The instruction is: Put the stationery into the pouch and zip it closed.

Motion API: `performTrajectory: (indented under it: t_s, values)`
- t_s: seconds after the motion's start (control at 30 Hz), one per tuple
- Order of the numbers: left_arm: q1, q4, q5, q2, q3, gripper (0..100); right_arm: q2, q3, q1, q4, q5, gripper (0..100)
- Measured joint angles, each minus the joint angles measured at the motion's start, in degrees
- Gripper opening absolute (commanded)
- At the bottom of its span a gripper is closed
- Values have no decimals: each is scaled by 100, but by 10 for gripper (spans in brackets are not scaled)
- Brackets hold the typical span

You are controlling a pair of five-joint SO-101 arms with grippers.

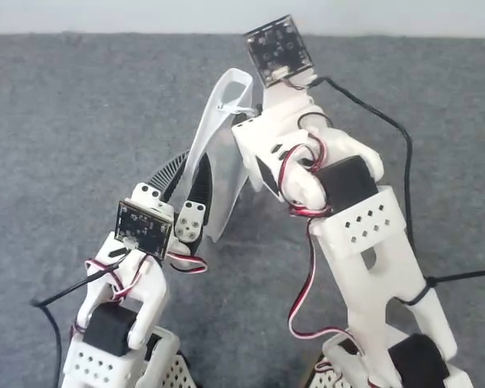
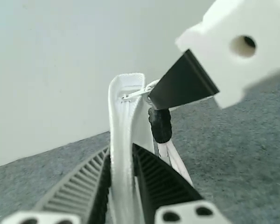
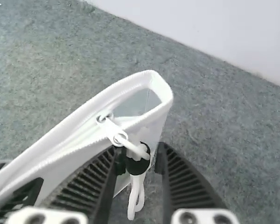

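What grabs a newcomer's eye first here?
The white pouch stands out first, held up off the grey table and slanting between the two arms in the middle of the high view. The left gripper is clamped on its lower end. The right gripper is up at the zip pull cord near the pouch's top end.

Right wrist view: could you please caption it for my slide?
White translucent zip pouch held above grey felt table, mouth partly open, white corded zip pull at the right gripper.
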Motion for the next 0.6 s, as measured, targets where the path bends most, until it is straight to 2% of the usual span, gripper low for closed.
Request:
performTrajectory:
  t_s: [0.23,0.37,0.6]
  values:
    - [-9,0,-79,0,0,9,0,0,-105,0,501,7]
    - [-9,35,-132,0,0,9,0,0,26,-281,536,7]
    - [26,202,-158,0,-70,9,9,0,519,-835,-158,7]
